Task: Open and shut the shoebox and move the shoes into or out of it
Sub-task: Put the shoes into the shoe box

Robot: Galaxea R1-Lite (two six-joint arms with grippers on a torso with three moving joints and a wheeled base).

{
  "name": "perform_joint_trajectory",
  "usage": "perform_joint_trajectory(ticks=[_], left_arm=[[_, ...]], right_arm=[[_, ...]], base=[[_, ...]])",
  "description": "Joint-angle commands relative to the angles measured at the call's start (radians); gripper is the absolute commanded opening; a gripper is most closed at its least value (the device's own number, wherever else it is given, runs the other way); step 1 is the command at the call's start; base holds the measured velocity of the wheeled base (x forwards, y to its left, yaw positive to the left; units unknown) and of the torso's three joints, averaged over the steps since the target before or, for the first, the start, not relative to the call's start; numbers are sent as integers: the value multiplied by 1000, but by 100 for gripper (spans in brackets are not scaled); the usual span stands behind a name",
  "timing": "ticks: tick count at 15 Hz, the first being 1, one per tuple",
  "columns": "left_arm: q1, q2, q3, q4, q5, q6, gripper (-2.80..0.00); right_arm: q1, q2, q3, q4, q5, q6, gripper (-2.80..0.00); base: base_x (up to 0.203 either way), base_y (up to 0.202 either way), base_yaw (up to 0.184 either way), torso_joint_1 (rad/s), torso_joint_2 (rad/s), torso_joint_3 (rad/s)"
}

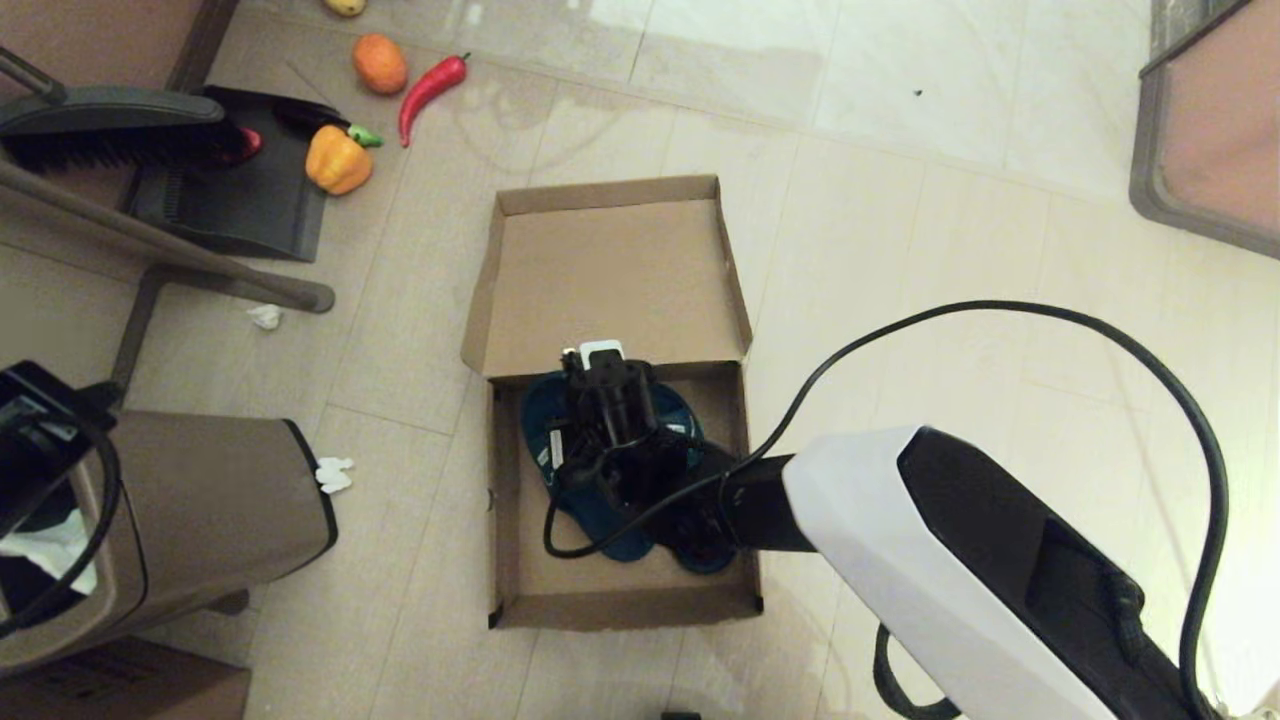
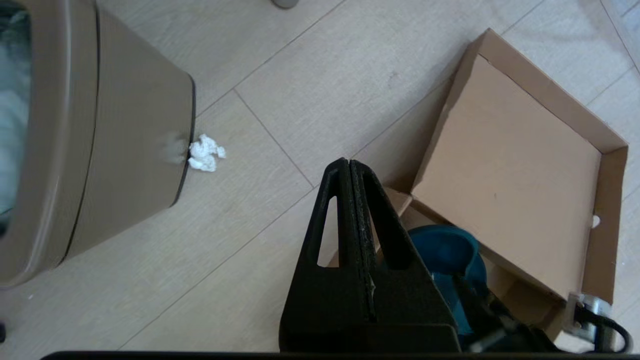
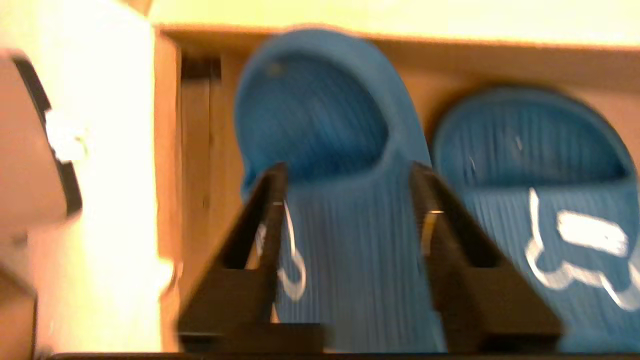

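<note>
The shoebox lies open on the floor, its lid [image 1: 610, 280] folded back flat and its base wall [image 1: 620, 605] nearest me. Both teal shoes lie inside; one toe [image 1: 535, 410] shows beside the arm. My right gripper [image 1: 603, 385] reaches into the box from the lower right. In the right wrist view it [image 3: 348, 172] is open, its fingers on either side of one slipper's strap [image 3: 345, 260]. The other slipper [image 3: 530, 150], with its white bear patch, lies alongside. My left gripper [image 2: 348, 162] is shut on nothing, held above the floor beside the box lid [image 2: 510, 185] and a slipper [image 2: 445, 250].
A brown trash bin [image 1: 200, 510] stands left of the box, with crumpled paper [image 1: 333, 474] beside it. Farther back are a dustpan [image 1: 240, 190], a broom [image 1: 110, 125], a yellow pepper [image 1: 338, 160], an orange [image 1: 379, 63] and a red chili [image 1: 430, 85]. Furniture [image 1: 1210, 130] stands at the far right.
</note>
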Motion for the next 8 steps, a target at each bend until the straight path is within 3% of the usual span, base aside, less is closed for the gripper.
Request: perform_joint_trajectory(ticks=[1, 8], left_arm=[[1, -41, 19, 0, 1, -3, -280], [0, -129, 31, 61, -1, 20, -280]], right_arm=[[-1, 66, 2, -135, -1, -17, -280], [-31, 166, 2, -235, 102, -70, -280]], base=[[0, 0, 0, 0, 0, 0], [0, 0, 0, 0, 0, 0]])
